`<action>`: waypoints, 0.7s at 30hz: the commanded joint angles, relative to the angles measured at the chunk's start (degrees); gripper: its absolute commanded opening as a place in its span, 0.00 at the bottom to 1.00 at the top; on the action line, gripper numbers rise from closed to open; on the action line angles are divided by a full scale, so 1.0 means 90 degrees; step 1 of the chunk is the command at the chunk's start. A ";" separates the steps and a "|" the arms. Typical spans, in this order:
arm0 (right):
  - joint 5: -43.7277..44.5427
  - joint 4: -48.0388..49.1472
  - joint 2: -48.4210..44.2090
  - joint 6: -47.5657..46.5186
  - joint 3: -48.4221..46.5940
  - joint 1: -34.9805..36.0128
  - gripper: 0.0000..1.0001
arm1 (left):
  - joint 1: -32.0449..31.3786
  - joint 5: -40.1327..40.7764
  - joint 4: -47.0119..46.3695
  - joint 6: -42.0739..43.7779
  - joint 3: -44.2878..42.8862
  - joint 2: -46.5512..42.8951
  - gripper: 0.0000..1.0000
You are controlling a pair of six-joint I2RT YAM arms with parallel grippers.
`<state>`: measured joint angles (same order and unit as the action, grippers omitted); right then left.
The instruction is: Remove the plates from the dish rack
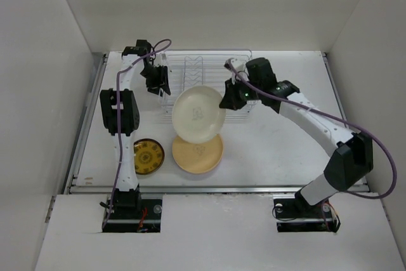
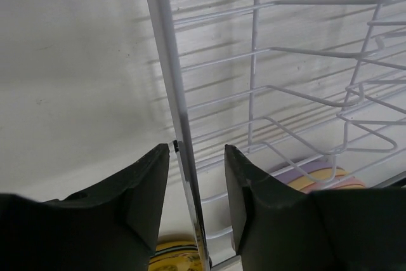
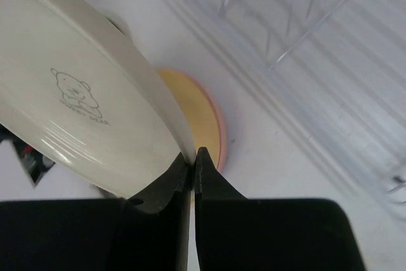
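Observation:
The silver wire dish rack (image 1: 212, 74) stands at the back middle with no plates showing in its slots. My right gripper (image 1: 226, 103) is shut on the rim of a cream plate (image 1: 198, 114), holding it tilted above a stack topped by a tan-yellow plate (image 1: 197, 152). In the right wrist view the fingers (image 3: 192, 155) pinch the cream plate (image 3: 82, 93); the tan plate (image 3: 193, 112), on a pink one, lies below. My left gripper (image 1: 158, 84) is open, its jaws (image 2: 196, 152) either side of the rack's left rim wire (image 2: 181, 112) without touching it.
A yellow patterned plate (image 1: 148, 155) lies on the table left of the stack, near the left arm. The stack also shows through the rack wires in the left wrist view (image 2: 317, 177). White walls enclose the table on three sides.

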<state>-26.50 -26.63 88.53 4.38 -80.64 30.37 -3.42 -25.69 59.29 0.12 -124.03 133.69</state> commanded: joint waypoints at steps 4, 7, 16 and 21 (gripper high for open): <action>0.0269 -0.0879 0.0367 0.0382 0.0639 0.0531 0.01 | -0.0001 -0.0280 0.0014 0.0016 -0.0282 -0.0840 0.48; 0.0638 -0.0879 0.0573 0.0606 0.0640 0.0599 0.02 | -0.0001 -0.0280 0.0082 0.0016 -0.0282 -0.1103 0.51; 0.1128 -0.0967 0.0954 0.0656 0.0512 0.0941 0.61 | 0.0058 -0.0280 0.0307 0.0211 -0.0340 -0.1856 0.52; 0.1615 -0.0899 0.0954 0.0714 0.0513 0.1146 0.64 | 0.0126 -0.0280 0.0561 0.0280 -0.0340 -0.2177 0.52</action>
<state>-15.79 -35.97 97.49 10.31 -74.46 39.59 -3.16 -27.11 61.52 1.39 -125.12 118.37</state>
